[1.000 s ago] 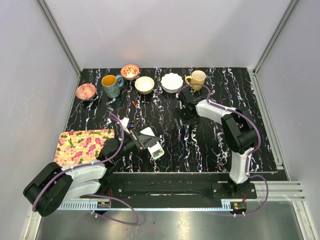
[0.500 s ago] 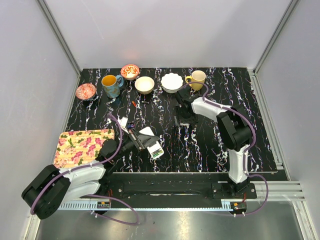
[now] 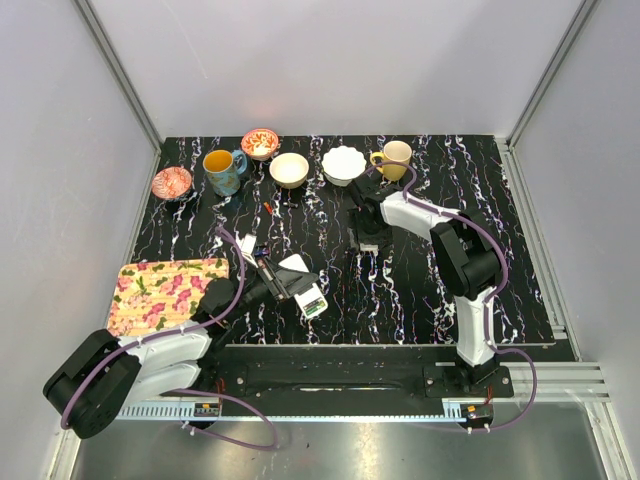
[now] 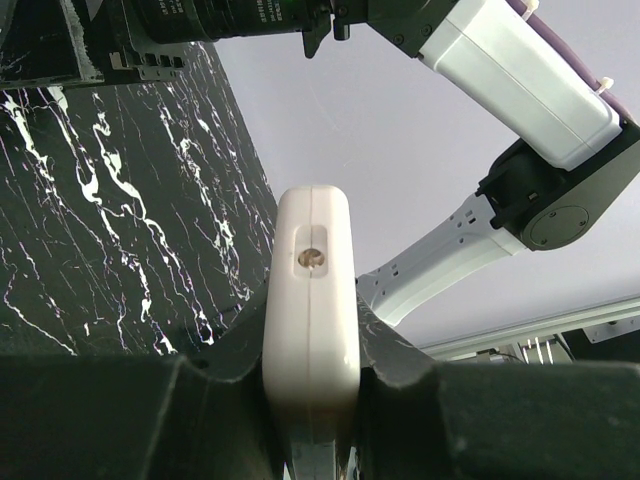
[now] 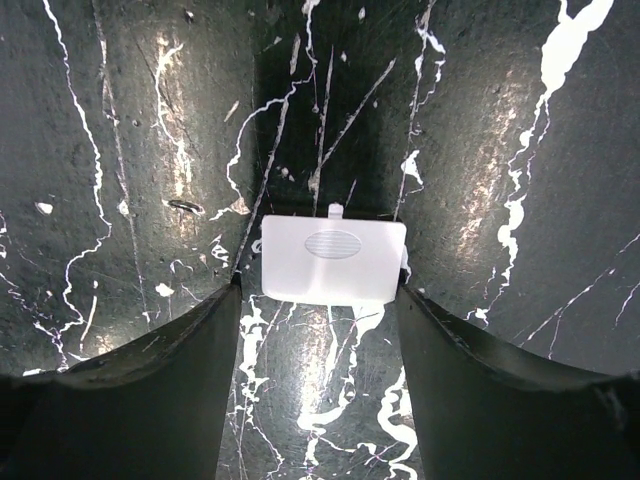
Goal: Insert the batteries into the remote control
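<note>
The left gripper [image 4: 312,345] is clamped on the small flat white plastic remote control [image 4: 312,290]. The remote is held flat between the two dark fingers [image 4: 200,410], and its rounded end with a small window pokes out past their tips, clear of the black marbled table [image 4: 90,230].

Over on the right, the thin white rectangular back-cover panel [image 5: 333,255], with a ribbed oval thumb-grip, lies flat on the table directly between the fingertips of the right gripper [image 5: 320,292]. Those fingers [image 5: 150,380] stand apart, one at each short edge of the panel, with the tips right at its corners. I can't tell whether they already press on it.

So the cover is off the remote and well apart from it, each piece with its own arm.

In the view from above, a greenish patch [image 3: 313,303] shows on the part of the remote just beyond the left fingers, on the side towards the arm bases. My guess is that this is the open compartment, perhaps with the batteries already seated, but it is too small to be sure. I can't pick out any loose batteries on the table.

If that guess holds, what is left is to grip the panel, carry it to the remote and slide it shut. If not, the batteries have yet to go in first.
</note>
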Available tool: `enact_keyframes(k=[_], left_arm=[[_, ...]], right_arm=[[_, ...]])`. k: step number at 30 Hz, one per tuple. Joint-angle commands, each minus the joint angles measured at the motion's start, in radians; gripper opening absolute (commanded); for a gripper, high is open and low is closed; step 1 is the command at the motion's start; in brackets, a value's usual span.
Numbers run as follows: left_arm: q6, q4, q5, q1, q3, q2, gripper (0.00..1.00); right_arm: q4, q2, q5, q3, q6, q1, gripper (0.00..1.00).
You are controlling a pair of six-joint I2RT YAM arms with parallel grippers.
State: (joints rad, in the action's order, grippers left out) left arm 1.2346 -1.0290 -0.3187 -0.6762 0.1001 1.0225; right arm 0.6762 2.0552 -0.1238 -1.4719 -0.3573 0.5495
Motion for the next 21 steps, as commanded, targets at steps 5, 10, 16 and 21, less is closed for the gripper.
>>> enact_keyframes(k=[5,10,16,21], left_arm=[[-0.003,-0.071,-0.023,-0.003,0.018,0.004,0.00],[0.000,-0.072,-0.020,-0.003,0.007,-0.006,0.00],[0.000,-0.065,-0.014,-0.003,0.004,-0.018,0.00],[0.002,-0.063,-0.003,-0.003,0.027,0.002,0.00]], right_arm=[[-0.041,0.054,-0.010,0.071,-0.058,0.015,0.62],[-0.044,0.059,-0.008,0.085,-0.055,0.015,0.54],[-0.041,0.031,-0.034,0.099,-0.045,0.015,0.29],[0.012,-0.102,-0.077,0.140,-0.028,0.017,0.00]])
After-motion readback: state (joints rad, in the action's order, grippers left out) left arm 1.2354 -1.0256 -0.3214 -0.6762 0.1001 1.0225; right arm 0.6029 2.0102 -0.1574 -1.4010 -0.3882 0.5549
